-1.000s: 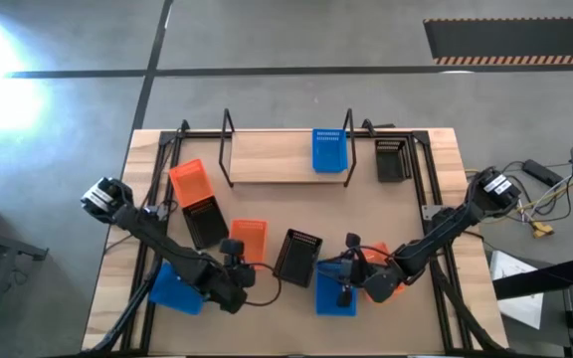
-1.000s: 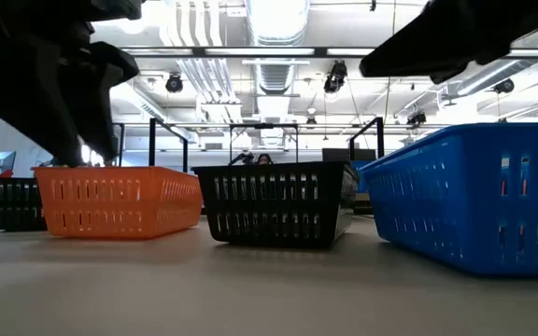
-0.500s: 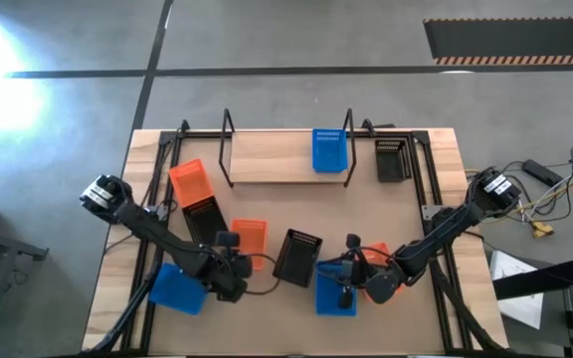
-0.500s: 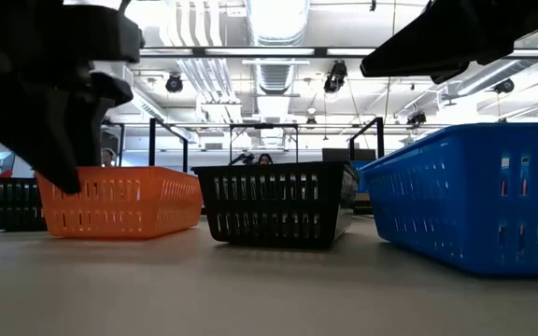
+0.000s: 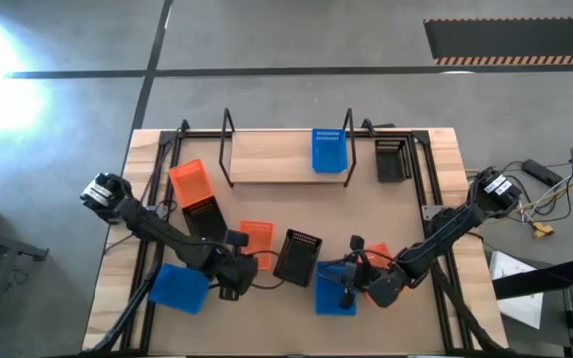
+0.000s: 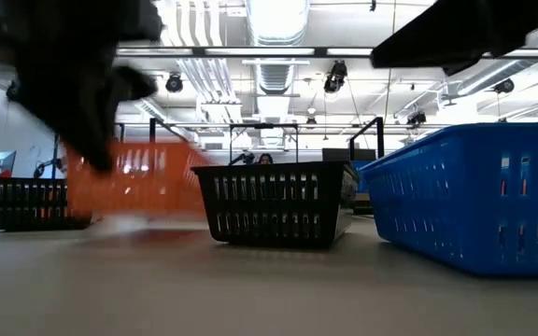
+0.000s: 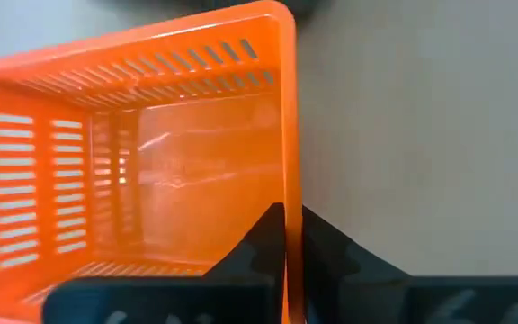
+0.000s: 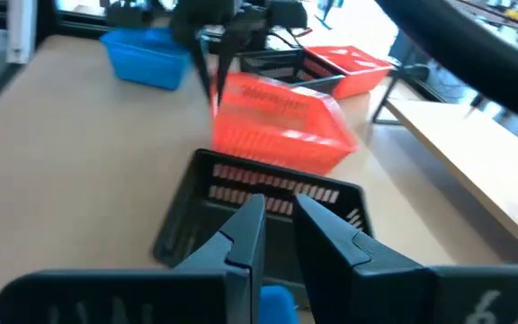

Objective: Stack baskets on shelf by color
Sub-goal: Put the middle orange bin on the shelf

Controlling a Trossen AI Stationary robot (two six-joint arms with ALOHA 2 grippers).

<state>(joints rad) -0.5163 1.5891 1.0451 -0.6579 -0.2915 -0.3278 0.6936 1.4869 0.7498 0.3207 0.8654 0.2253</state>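
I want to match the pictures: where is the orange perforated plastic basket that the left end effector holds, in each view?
High view: the orange perforated plastic basket lies left of centre, beside the black mesh basket.
Low view: the orange basket is at left, blurred, lifted.
Left wrist view: it fills the left half, its wall between the fingers.
Right wrist view: it is in the centre.
Shared landmark: the black mesh basket.

We count nine baskets on the table (image 5: 436,298). Three blue baskets: one (image 5: 329,149) on the shelf, one (image 5: 177,288) at the near left, one (image 5: 334,292) near the middle. Three orange baskets: (image 5: 189,181), (image 5: 255,236) and (image 5: 377,257). Three black baskets: (image 5: 392,159), (image 5: 205,219) and (image 5: 297,256). We see one shelf (image 5: 267,157) and two arms, left (image 5: 157,227) and right (image 5: 446,231).
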